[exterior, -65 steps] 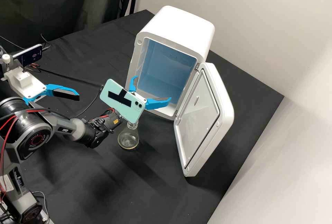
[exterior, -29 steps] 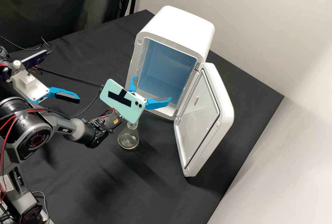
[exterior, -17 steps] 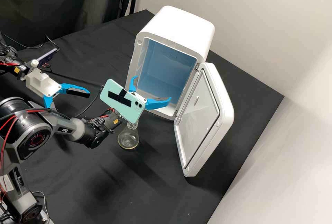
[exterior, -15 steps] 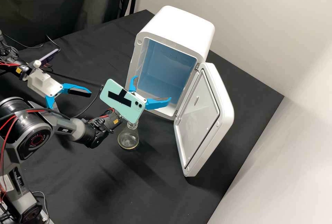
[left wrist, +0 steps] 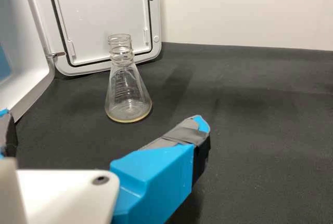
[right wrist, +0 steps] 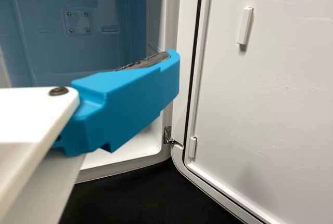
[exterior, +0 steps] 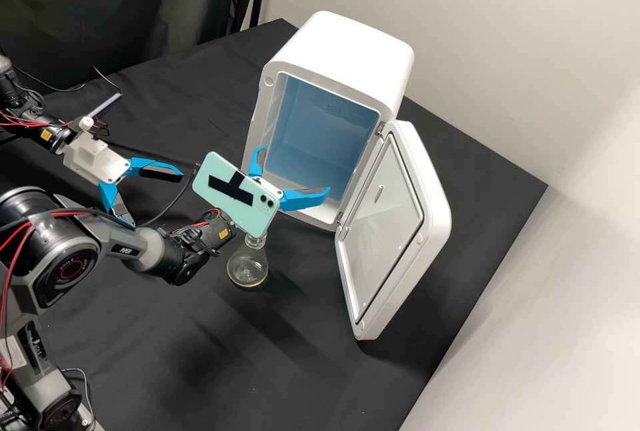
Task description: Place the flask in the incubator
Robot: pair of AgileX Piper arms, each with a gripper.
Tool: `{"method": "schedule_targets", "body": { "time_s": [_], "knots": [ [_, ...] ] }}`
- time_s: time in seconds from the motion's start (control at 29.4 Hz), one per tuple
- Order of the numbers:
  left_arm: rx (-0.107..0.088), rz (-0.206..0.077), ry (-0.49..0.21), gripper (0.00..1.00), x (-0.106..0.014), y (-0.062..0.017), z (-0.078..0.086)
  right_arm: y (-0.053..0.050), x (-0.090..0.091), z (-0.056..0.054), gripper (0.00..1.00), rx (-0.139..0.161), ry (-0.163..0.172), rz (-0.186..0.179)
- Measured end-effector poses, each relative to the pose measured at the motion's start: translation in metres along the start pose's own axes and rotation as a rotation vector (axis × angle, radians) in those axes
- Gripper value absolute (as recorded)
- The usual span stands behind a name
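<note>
A clear empty conical flask (exterior: 248,266) stands upright on the black bench in front of the white incubator (exterior: 347,51), whose door (exterior: 393,231) hangs wide open on the right. My right gripper (exterior: 293,170) hovers open just before the blue-lit chamber (right wrist: 78,26), above and beyond the flask; one blue finger (right wrist: 130,96) lies across the opening beside the door (right wrist: 270,78). My left gripper (exterior: 157,199) is open at the left, well short of the flask (left wrist: 127,86), which stands ahead of the left gripper (left wrist: 101,130), with the door (left wrist: 104,16) behind it.
A mint phone (exterior: 237,194) is taped to the right wrist above the flask. A black cable (exterior: 167,208) runs over the bench at the left. The bench edge (exterior: 467,324) meets a white wall at the right, past the door. Bare black bench lies in front.
My left gripper has travelled to the right, toward the flask, and turned, its fingers now level, side by side. The right arm and the flask have stayed put.
</note>
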Motion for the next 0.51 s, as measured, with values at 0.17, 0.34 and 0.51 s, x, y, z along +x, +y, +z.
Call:
{"method": "schedule_targets", "body": {
  "time_s": [0.17,0.34,0.51],
  "knots": [
    [-0.006,0.0,-0.001,1.0,0.0,0.0,0.0001,0.0,0.0,0.0,1.0,0.0,0.0,0.0],
    [-0.006,-0.002,-0.007,1.0,0.0,-0.0002,0.0006,0.0,0.0,0.0,1.0,0.0,0.0,0.0],
    [-0.005,-0.003,-0.012,1.0,0.0,-0.0003,0.0011,0.0,0.0,0.0,1.0,0.0,0.0,0.0]
  ]
}}
